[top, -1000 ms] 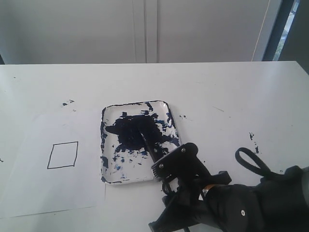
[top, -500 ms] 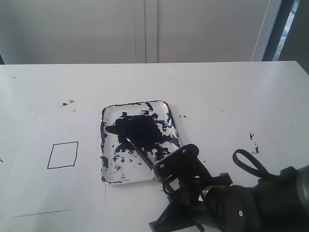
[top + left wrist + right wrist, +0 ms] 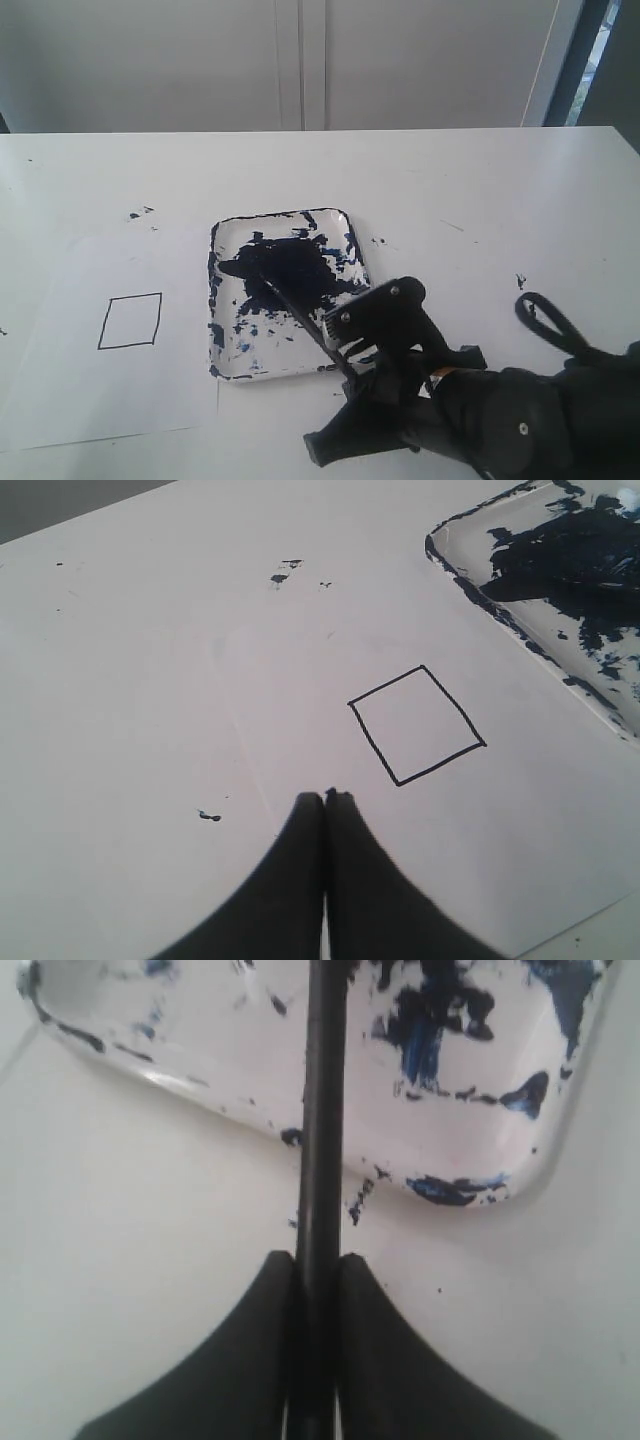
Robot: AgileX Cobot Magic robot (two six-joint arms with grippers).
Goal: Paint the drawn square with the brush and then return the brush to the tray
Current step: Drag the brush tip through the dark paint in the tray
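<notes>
1. white matte surface (image 3: 480, 190) carries everything; flat paper sheet (image 3: 90, 390) lies at left.
2. tray (image 3: 228, 235): shallow, rounded, glossy, navy-smeared, just right of the paper, prob. as paint source.
3. right pincer (image 3: 315, 1265) clamped tight on the brush (image 3: 295, 308) handle, a thin black rod; tip in the tray's dark pool, prob. loading.
4. drawn square (image 3: 130, 321): blank, black outline, on the paper.
5. left pincer (image 3: 323, 798): shut, empty, high above the table.

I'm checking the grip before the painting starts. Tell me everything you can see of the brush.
The brush is a long, thin, straight black stick. The right tool is shut on its handle, a finger on each side. From there it slants across the rim of the tray, its tip over the dark paint patch; the bristles blend into the paint, so contact there is unclear.
</notes>
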